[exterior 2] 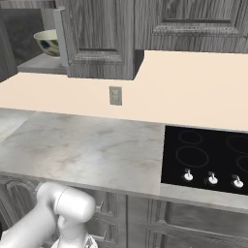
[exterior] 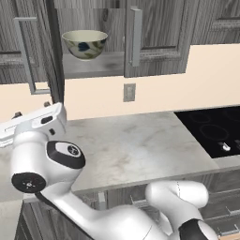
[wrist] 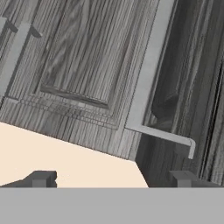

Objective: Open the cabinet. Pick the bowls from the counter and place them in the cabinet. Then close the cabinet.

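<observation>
Closing the cabinet (exterior: 154, 37) looks the step in hand, the floral bowl (exterior: 85, 43) already shelved inside. The hand (wrist: 111, 178) is spread, empty; next it must keep pushing the left door shut.

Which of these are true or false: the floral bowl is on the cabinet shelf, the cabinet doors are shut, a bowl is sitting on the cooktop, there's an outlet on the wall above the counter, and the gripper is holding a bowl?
1. The floral bowl sits on the shelf of the cabinet. True.
2. Both cabinet doors are shut. False: the left door stands open, with the shelf and bowl exposed.
3. A bowl sits on the cooktop. False: its black surface shows just burner rings and knobs.
4. An outlet is on the wall above the counter. True.
5. The gripper holds a bowl. False: its jaws are open, with nothing between them, facing a cabinet door.
</observation>
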You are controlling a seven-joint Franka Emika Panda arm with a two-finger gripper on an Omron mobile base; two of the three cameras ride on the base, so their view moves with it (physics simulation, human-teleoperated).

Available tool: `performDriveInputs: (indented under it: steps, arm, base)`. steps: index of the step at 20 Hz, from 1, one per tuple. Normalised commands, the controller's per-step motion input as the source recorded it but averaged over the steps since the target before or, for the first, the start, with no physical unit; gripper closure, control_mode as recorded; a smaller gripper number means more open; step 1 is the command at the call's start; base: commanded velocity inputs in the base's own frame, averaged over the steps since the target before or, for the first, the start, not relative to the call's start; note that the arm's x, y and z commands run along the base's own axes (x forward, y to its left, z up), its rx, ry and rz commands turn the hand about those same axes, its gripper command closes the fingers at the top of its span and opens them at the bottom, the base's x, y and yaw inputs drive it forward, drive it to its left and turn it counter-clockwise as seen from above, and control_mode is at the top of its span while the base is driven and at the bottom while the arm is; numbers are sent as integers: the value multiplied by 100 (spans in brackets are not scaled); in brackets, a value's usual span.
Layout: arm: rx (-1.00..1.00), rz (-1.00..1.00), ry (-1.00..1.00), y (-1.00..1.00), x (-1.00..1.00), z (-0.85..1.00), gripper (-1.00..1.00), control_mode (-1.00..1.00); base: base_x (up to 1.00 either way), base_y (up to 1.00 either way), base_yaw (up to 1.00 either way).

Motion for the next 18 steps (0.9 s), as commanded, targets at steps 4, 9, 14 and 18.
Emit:
performDriveInputs:
  steps: [4,9,14,18]
  arm:
    - [0,0,0,0,37,-12,-100,-100]
    - [0,0,0,2,37,-24,-100,-100]
    - [0,0,0,-19,39,-10,-100,-100]
    - [6,0,0,-67,47,0,-100,-100]
  base:
    - [0,0,0]
    - [0,0,0]
    - [0,0,0]
    - [0,0,0]
